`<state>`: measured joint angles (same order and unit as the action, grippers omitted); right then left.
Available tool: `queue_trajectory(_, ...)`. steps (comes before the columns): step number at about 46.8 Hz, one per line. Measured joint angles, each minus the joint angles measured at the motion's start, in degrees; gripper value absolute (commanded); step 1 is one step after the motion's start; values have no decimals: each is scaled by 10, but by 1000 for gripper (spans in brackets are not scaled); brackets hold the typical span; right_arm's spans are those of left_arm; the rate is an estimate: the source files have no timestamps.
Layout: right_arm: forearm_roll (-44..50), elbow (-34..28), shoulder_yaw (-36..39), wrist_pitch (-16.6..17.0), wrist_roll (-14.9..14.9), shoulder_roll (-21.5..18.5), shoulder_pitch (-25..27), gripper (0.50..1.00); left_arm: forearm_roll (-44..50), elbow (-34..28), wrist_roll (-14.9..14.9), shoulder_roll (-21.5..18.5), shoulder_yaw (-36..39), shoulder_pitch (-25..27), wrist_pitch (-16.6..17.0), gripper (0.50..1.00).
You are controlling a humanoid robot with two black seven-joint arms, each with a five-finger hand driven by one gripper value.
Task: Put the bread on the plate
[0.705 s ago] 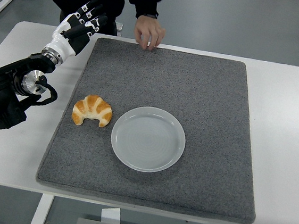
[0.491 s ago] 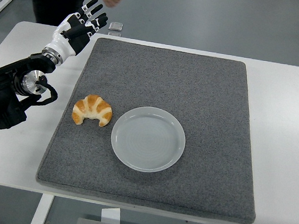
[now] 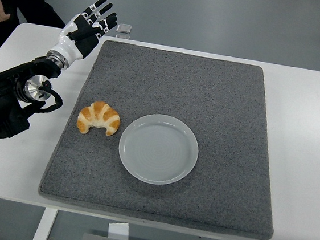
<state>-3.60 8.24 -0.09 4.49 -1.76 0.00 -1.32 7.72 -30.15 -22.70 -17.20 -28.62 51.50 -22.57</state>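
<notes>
Nearby, a small grey object (image 3: 123,29) lies at the mat's (image 3: 225,98) far-left corner; croissant (image 3: 98,117) sits at nine o'clock of the plate (image 3: 158,148), just beside it; left hand (image 3: 88,27) hovers spread, empty, over the white table (image 3: 302,129); a person (image 3: 12,1) stands at ten o'clock.

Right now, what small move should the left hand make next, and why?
Probably bring the left hand back and down toward the croissant. The hand is open and empty at the mat's far left corner, while the croissant lies untouched beside the empty plate.
</notes>
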Motion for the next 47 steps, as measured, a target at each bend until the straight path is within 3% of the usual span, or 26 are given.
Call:
queue_trajectory(8,0,0,0,0,0,0,0,952,5,26,0,1,-1,0,-42,994)
queue_trajectory(47,0,0,0,1,0,0,0,952,1,39,-1,0,4,0,-41,992)
